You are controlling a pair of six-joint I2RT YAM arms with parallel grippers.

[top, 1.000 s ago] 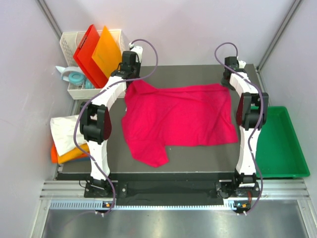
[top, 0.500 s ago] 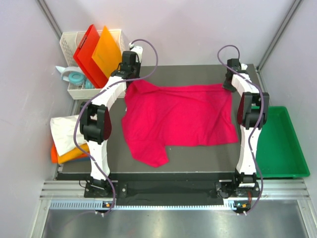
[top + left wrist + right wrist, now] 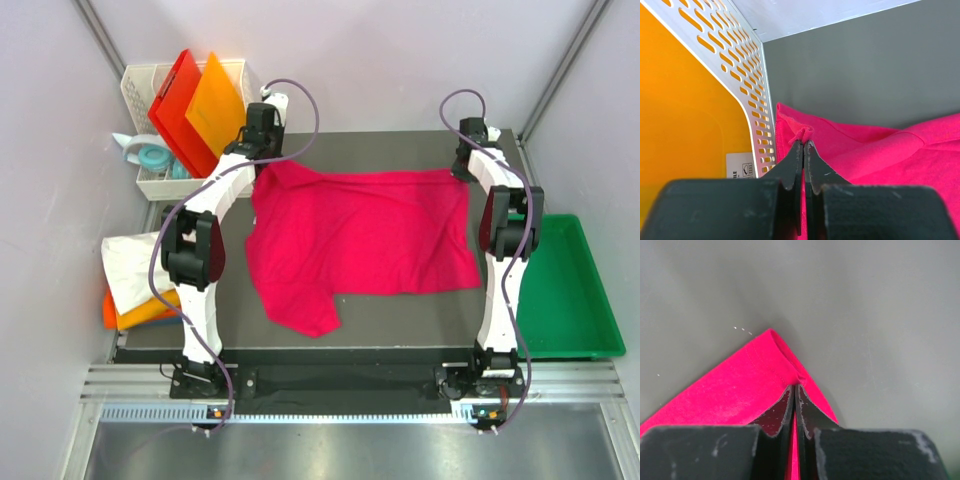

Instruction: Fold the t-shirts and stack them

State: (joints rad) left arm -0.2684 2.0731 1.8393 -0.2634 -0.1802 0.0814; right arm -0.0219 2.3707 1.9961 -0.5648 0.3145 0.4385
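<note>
We see the large crimson-pink cloth t-shirt [image 3: 360, 235] spread open and wrinkled over the dark grey bench [image 3: 420, 320]. One sleeve points toward the near edge, and the far edge runs from one arm to the other.

The left end effector [image 3: 803, 144] is closed on the shirt's far left corner, with a small bunched fold of cloth pinched between its fingertips. The right end effector [image 3: 795, 387] is closed on the far right corner. There the hemmed tip of the cloth sticks out past the fingertips and lies flat on the bench.

The tightest spot is on the left. The white perforated plastic basket [image 3: 140, 85] stands just beside the left end effector, and in the left wrist view the shirt's edge reaches up to the basket's slotted wall. Inside the basket a red rigid plastic board [image 3: 178, 100] and an orange plastic board [image 3: 215, 105] lean tilted side by side. A pale blue round item [image 3: 153, 157] sits at the basket's near end, and we cannot tell what it is.

Off the bench's left edge, next to the left arm's elbow, a white cloth t-shirt [image 3: 125, 265] lies draped over a folded orange t-shirt [image 3: 140, 312].

On the right, a green plastic tray [image 3: 560, 300] sits just beside the bench. The right arm stands along that edge, between the tray and the crimson-pink shirt. Around the right corner we see only bare bench.
</note>
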